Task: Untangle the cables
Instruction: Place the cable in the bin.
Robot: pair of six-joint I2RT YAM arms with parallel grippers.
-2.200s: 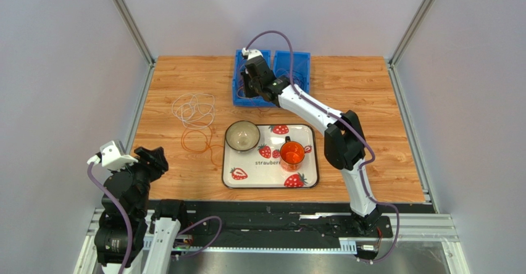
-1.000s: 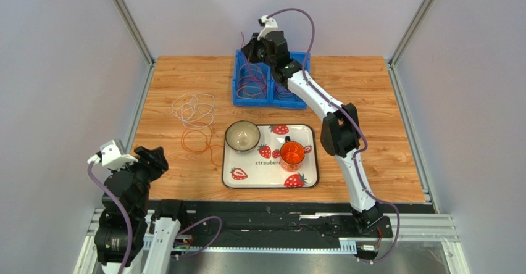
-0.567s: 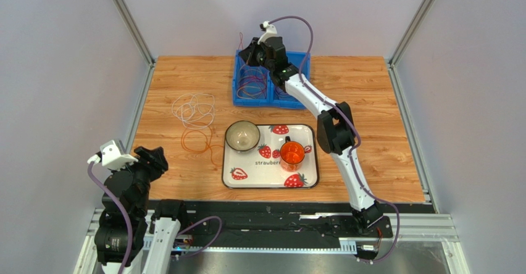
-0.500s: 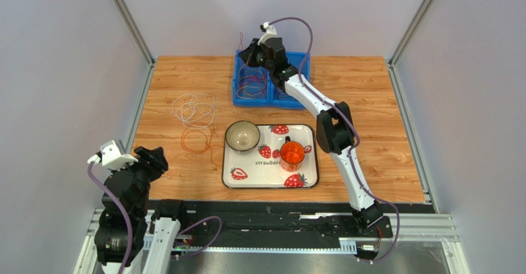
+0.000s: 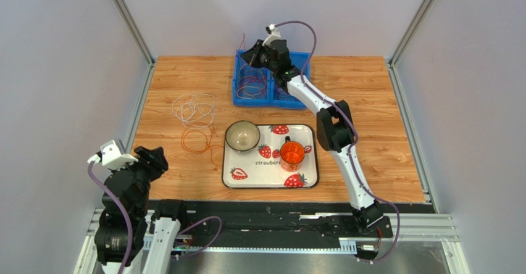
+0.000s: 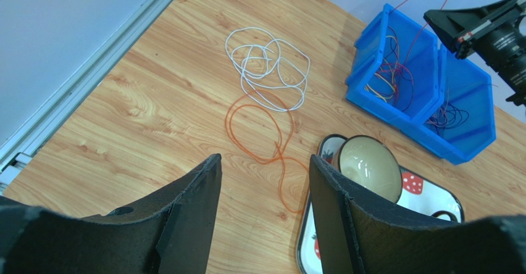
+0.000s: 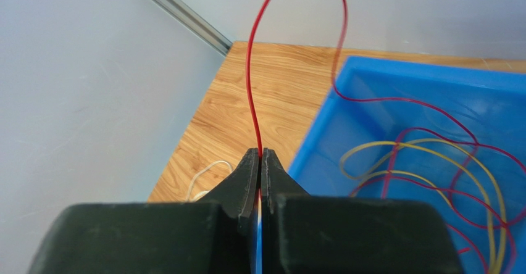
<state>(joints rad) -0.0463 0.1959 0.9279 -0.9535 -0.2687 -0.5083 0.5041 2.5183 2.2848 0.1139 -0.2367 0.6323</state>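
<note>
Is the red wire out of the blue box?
Partly. The right tool holds the red wire up, but its far part loops inside the blue box.

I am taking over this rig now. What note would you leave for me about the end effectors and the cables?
Right end effector: shut on a red cable, raised above the blue bin.
Left end effector: open, empty, near its base.
Done: white cable and orange cable lie on the table.
Left: free the red cable, then the other cables in the bin.
</note>
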